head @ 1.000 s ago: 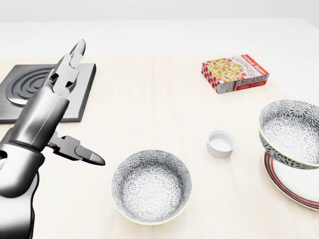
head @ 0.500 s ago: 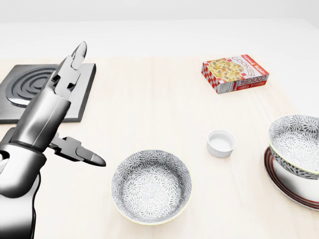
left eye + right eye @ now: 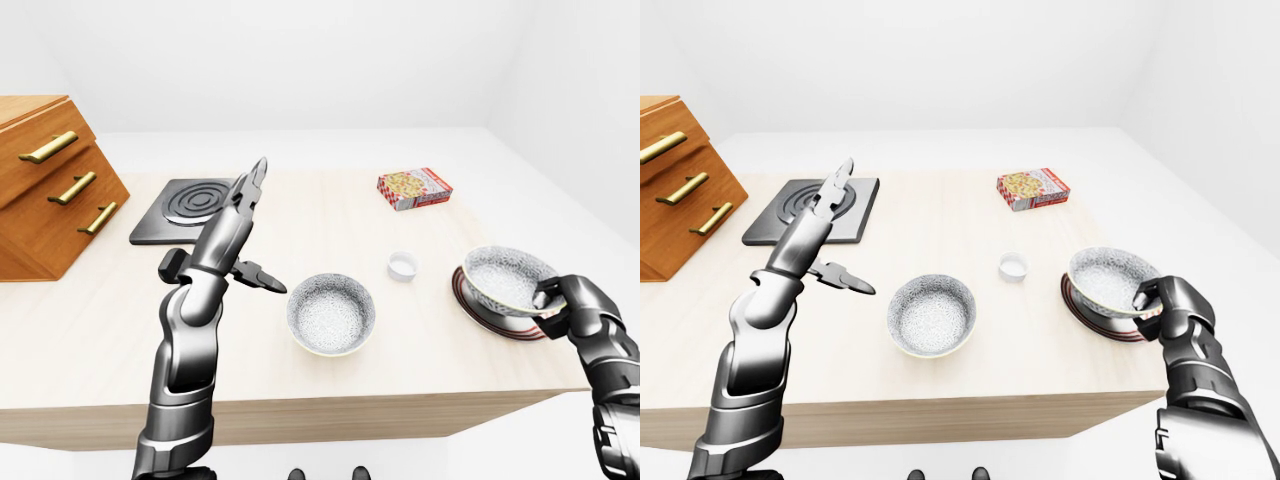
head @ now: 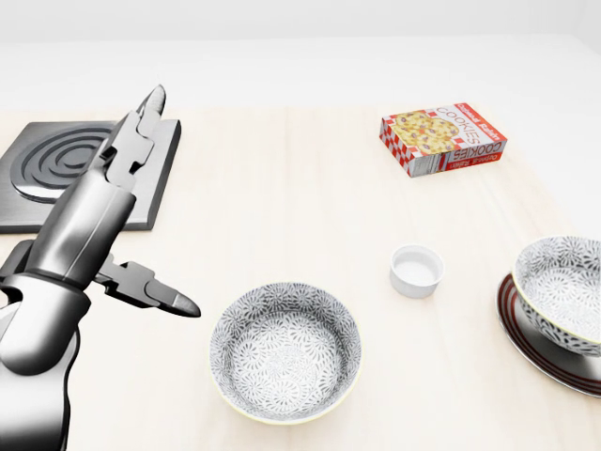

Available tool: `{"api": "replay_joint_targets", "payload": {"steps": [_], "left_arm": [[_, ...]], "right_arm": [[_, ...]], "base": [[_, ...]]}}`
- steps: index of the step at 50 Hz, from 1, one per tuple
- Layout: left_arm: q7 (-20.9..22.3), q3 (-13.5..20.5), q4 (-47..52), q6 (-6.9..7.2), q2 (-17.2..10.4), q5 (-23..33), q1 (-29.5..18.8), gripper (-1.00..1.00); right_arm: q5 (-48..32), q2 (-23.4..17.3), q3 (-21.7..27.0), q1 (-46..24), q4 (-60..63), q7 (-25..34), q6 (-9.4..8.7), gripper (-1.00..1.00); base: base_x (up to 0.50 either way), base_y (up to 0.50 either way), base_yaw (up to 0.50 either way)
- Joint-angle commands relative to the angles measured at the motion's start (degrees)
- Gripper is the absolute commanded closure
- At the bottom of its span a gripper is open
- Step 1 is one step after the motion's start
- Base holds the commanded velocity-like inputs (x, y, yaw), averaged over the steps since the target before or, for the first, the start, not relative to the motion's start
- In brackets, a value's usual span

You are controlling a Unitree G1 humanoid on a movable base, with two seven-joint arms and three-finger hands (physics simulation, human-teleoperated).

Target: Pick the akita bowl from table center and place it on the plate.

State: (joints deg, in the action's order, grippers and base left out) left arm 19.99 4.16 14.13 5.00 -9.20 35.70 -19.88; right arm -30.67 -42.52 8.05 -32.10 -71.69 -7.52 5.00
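Compared with the head view of a second before, the akita bowl (image 4: 563,291) had come down: then it hung tilted above the plate (image 4: 526,348) at the view's right edge, and at this moment it sat lower, still tilted, its base on or just over the plate; I could not tell whether the two touched. My right hand (image 3: 1155,297) was closed on the bowl's right rim, fingers wrapped about the edge, as the eye views showed. My left hand (image 4: 141,202) had shifted only slightly; it was raised over the table (image 4: 282,188) with its fingers spread wide, one finger pointing up toward the stove plate (image 4: 56,174), another pointing toward a second bowl (image 4: 285,352), and it held nothing.

Both bowls were round and deep, with a fine grey-and-white floral pattern inside and out and a pale rim. The plate was shallow and white with dark red rings near its edge. Between the two bowls stood a small plain white cup (image 4: 416,270), low and cylindrical. Toward the top right of the head view lay a flat red-and-white cookie box (image 4: 442,137). The stove plate was a dark square slab with raised concentric rings. The table was pale wood with a smooth matt surface. A wooden drawer cabinet (image 3: 45,185) with brass handles stood at the left of the left-eye view.
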Motion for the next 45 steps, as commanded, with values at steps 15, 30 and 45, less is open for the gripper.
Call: {"api": "replay_joint_targets", "payload": {"steps": [15,30,45], "left_arm": [[-0.52,0.0,-0.8,0.0,0.15,-0.14,0.41,-1.0],[-0.66,-0.18,-0.15,0.0,0.47,-0.18,0.97,-1.0],[-0.94,0.21,-0.57,0.0,0.16,-1.18,0.84,-1.0]], "right_arm": [[-1.26,-1.23,1.61,0.1,1.64,-0.9,0.0,-1.0],[-1.33,-1.31,5.7,5.44,17.32,7.97,0.0,-1.0],[-1.24,-0.29,18.64,13.45,53.1,26.37,-9.44,-1.0]], "base": [[0.0,0.0,0.0],[0.0,0.0,0.0],[0.0,0.0,0.0]]}}
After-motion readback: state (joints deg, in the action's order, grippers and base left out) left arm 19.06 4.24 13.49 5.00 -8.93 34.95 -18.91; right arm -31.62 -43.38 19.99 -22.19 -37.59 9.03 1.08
